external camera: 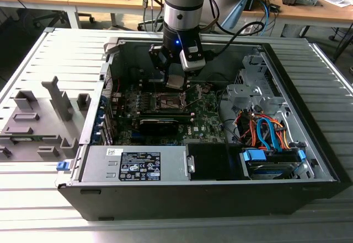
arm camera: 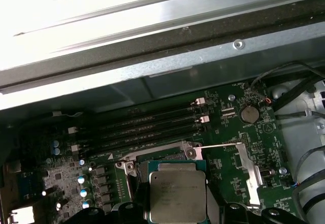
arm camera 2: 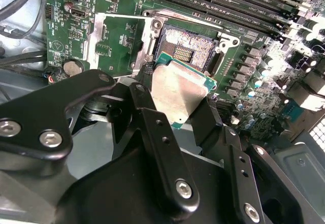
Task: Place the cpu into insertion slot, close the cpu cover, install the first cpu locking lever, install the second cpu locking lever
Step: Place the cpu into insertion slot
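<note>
My gripper (external camera: 175,77) hangs inside the open computer case and is shut on the cpu (external camera: 175,82), a silvery square chip with a green edge. In the second wrist view the black fingers (arm camera 2: 139,99) clamp the cpu (arm camera 2: 180,89) by two opposite sides, and it sits tilted just above and beside the insertion slot (arm camera 2: 189,49). The slot's contact field lies bare. The cpu cover (arm camera 2: 96,36) is swung open next to the slot. In the first wrist view the cpu (arm camera: 177,196) hovers over the slot's metal rim (arm camera: 157,155), with a thin locking lever (arm camera: 218,145) sticking out sideways.
Long black memory slots (arm camera: 147,125) run alongside the socket. A black card (external camera: 160,123) lies across the motherboard in front of it. A power supply (external camera: 135,163) and drive cables (external camera: 265,130) fill the case's near side. A grey fixture (external camera: 38,122) stands outside, at the exterior view's left.
</note>
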`<state>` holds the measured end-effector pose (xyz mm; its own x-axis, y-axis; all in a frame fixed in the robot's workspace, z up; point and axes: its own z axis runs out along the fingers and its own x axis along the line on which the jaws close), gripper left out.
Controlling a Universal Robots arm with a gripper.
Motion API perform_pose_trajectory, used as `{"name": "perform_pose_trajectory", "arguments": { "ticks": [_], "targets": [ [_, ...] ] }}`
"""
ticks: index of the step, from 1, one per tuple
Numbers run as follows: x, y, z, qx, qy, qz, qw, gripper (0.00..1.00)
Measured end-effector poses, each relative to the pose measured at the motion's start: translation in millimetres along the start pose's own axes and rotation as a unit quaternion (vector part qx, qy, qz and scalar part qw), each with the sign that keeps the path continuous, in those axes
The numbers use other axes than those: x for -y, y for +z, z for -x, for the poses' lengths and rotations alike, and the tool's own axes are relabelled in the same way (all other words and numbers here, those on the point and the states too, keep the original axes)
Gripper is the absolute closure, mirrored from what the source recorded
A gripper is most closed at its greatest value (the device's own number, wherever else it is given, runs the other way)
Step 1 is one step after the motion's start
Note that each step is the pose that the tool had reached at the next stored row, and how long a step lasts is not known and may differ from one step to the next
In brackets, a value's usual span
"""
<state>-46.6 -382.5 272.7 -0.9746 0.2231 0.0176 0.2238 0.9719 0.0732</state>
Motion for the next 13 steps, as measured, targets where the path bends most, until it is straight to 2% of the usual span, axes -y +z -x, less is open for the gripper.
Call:
{"name": "perform_pose_trajectory", "arguments": {
  "ticks": [13],
  "targets": [
    [0.0,0.1,0.0,0.0008,0.007,-0.0008,1.0,0.46]
  ]
}}
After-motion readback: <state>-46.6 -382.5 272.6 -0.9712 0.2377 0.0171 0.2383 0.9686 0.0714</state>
